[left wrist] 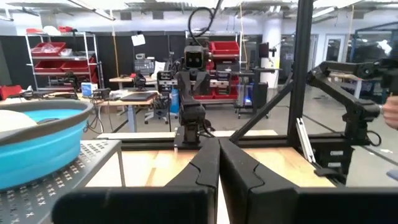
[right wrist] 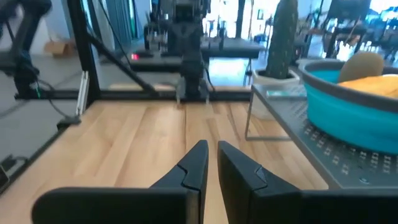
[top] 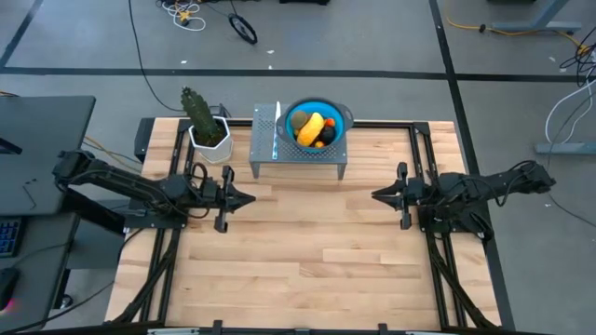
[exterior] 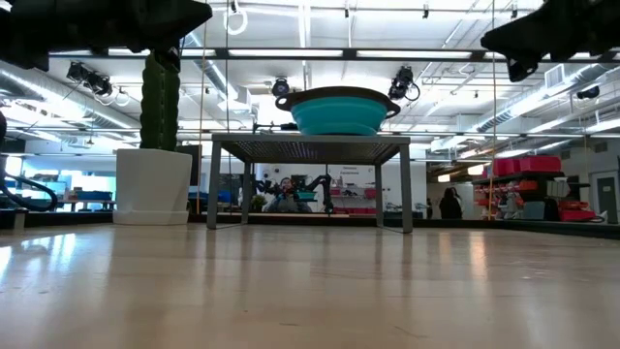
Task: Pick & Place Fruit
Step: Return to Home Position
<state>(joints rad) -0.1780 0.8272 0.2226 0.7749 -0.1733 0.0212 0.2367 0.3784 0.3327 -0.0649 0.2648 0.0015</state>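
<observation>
the dark two-finger left gripper [top: 244,197] and right gripper [top: 377,194] hung empty, fingers together, facing across the pale wooden table [top: 307,265]. the mixed fruit [top: 312,127] sat in the blue strainer bowl [top: 288,123] on the grey perforated shelf [top: 265,151]. homing well probably meant retracting level, clear of that shelf.

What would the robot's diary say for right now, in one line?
fruit: in blue bowl on shelf | knife: on shelf beside bowl | left pincer: shut, empty, left side | right pincer: shut, empty, right side
</observation>
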